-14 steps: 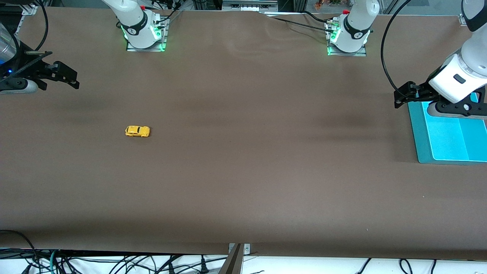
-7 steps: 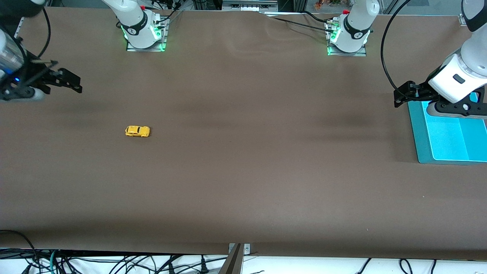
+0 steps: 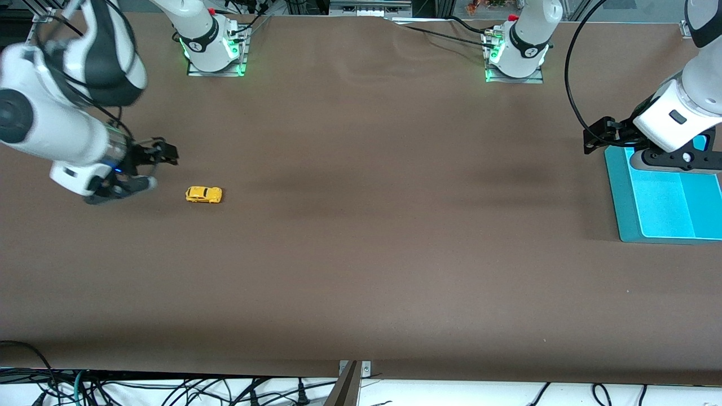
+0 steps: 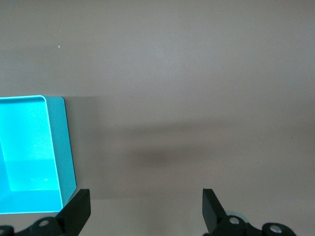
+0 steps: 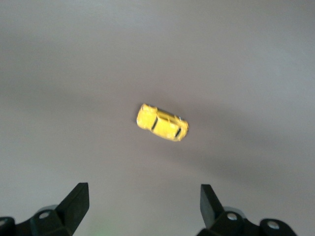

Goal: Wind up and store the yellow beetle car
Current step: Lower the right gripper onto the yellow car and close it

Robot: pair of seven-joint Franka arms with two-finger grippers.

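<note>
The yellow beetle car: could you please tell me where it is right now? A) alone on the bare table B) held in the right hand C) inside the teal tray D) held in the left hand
A: the yellow beetle car sits on the table, with the open right hand close by but not touching it.

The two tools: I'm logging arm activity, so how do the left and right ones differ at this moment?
The right tool is over bare table beside the yellow beetle car, which sits centred in its wrist view; the left tool is by the turquoise bin, whose corner shows in its wrist view, far from the car. Both are open and hold nothing.
</note>
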